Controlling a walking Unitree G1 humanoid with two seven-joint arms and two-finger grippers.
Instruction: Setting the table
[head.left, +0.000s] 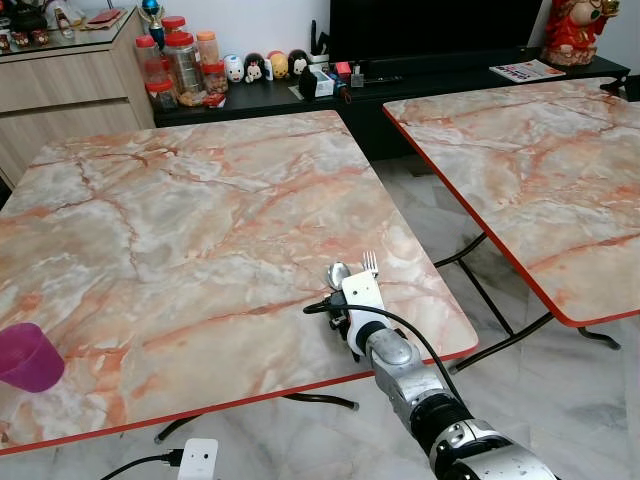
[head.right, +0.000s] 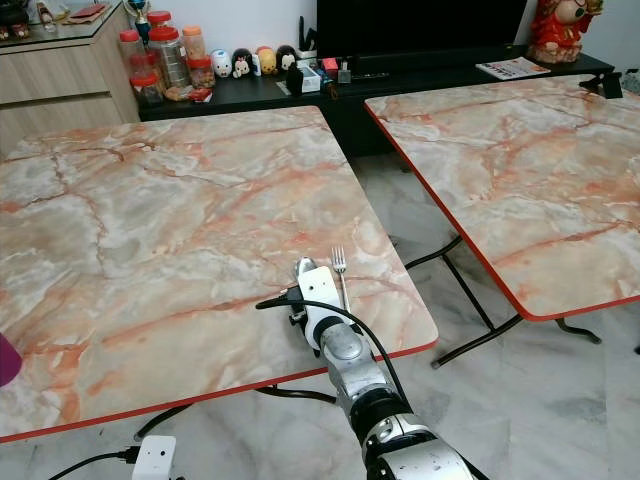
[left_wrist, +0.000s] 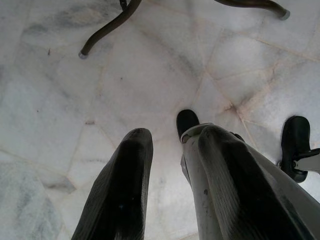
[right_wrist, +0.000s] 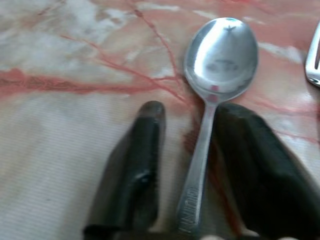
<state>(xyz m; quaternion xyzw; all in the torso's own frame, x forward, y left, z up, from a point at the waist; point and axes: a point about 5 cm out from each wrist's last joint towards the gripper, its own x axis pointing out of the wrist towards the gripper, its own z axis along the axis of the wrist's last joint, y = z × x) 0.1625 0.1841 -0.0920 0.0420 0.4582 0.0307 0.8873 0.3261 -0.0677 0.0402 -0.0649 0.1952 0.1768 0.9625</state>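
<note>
A silver spoon (right_wrist: 220, 55) lies on the marble table (head.left: 200, 200) near its front right corner, bowl pointing away from me. My right gripper (right_wrist: 192, 112) rests low over the spoon's handle, open, with one black finger (right_wrist: 142, 150) on each side. A fork (head.left: 369, 262) lies just to the right of the spoon (head.left: 338, 273). The right wrist's white camera block (head.left: 361, 292) hides the fingers in the head views. My left gripper (left_wrist: 172, 137) hangs open above the tiled floor. A pink cup (head.left: 28, 357) stands at the table's front left.
A second marble table (head.left: 530, 150) stands to the right across a narrow gap of floor. Behind is a black bench (head.left: 420, 75) with jars (head.left: 175, 65), figurines and a screen. My left wrist's white camera block is above the floor below the front edge.
</note>
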